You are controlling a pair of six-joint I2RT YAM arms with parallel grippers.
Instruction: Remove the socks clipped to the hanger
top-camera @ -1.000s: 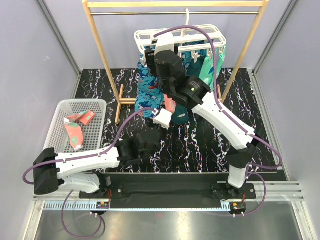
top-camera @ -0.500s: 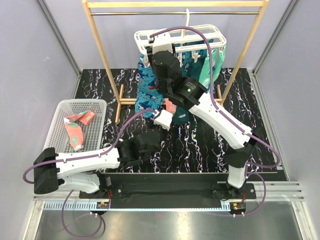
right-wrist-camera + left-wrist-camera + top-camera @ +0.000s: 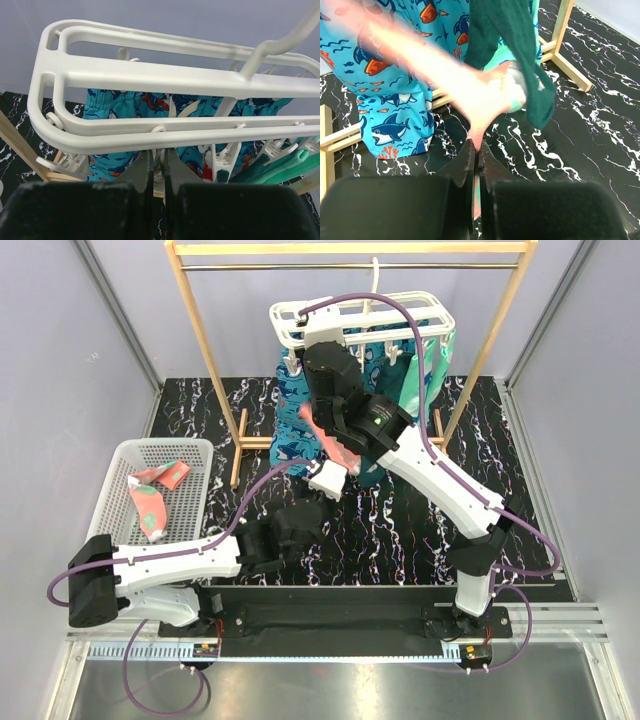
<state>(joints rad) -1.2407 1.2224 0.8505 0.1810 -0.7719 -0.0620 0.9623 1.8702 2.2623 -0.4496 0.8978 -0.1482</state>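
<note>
Jaws on my right arm (image 3: 159, 152) are pinched together on a white peg (image 3: 159, 131) under the hanger (image 3: 150, 75). Only my right wrist view shows that. The hanger hangs on the wooden stand (image 3: 200, 340). My left jaws (image 3: 476, 147) clamp the tip of a blurred coral sock (image 3: 445, 85), seen from my left wrist, beside the shark-print shorts (image 3: 395, 120) and teal sock (image 3: 515, 50). Only the overhead view shows the basket (image 3: 160, 443).

Robotics lab test cell. A left arm (image 3: 170, 562) and a right arm (image 3: 440, 475), trailed by purple cables (image 3: 427, 360), are bolted to a metal rail (image 3: 330, 645) at the edge of a black marbled table (image 3: 400, 530). The table is enclosed by plain grey panels (image 3: 60, 370) in metal framing (image 3: 120, 315). A wooden stand (image 3: 206, 360) with a hanger (image 3: 150, 75) of socks (image 3: 395, 115) is set on it.
</note>
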